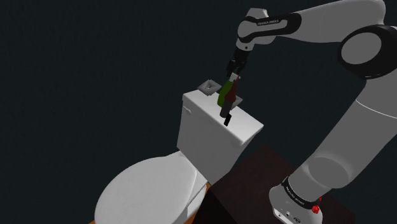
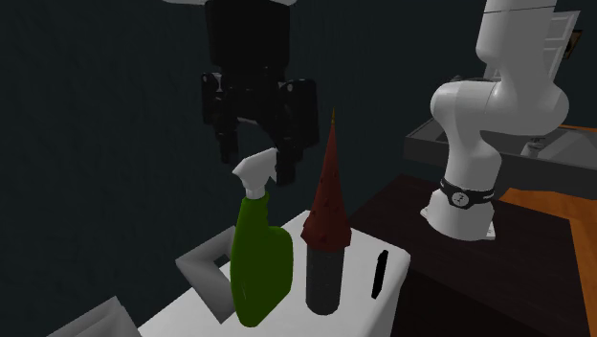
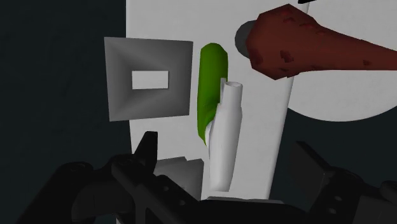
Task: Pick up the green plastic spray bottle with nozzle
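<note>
The green spray bottle with a white nozzle stands upright on the white toilet tank lid. My gripper hangs right over it, open, its fingertips level with the nozzle top and on either side of it. In the wrist view the nozzle lies between the spread fingers without being clasped, and the green body shows beyond it. From the shoulder view the gripper sits just above the bottle.
A dark bottle with a tall dark-red cone top stands close beside the spray bottle. A grey square box sits on its other side. A flat black piece lies near the lid's edge. The toilet seat is below.
</note>
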Tool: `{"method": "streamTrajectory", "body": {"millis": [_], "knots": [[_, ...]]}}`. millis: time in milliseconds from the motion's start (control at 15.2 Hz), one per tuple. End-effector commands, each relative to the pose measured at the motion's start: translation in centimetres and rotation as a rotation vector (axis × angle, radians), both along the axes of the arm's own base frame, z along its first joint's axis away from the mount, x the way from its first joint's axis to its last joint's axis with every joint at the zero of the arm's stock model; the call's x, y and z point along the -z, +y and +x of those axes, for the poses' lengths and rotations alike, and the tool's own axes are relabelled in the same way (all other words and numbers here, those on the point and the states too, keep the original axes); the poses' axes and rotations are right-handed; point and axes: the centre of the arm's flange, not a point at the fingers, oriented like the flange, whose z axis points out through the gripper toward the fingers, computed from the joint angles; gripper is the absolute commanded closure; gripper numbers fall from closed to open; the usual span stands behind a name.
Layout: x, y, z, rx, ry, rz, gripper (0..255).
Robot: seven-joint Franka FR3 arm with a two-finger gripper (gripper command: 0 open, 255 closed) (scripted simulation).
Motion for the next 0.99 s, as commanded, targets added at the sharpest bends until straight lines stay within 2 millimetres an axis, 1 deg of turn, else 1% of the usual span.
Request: {"method": "streamTrajectory", "body": {"millis": [0,132,198,792,924], "knots": [[0.9,-0.1,0.0,0.0,-0.001,0.0,0],[0.9,-0.1,0.0,0.0,-0.001,0.0,0],[0.9,-0.1,0.0,0.0,-0.001,0.0,255],[0.9,-0.1,0.0,0.0,-0.001,0.0,255],[-0.2,-0.1,0.0,0.0,-0.001,0.0,255]]}}
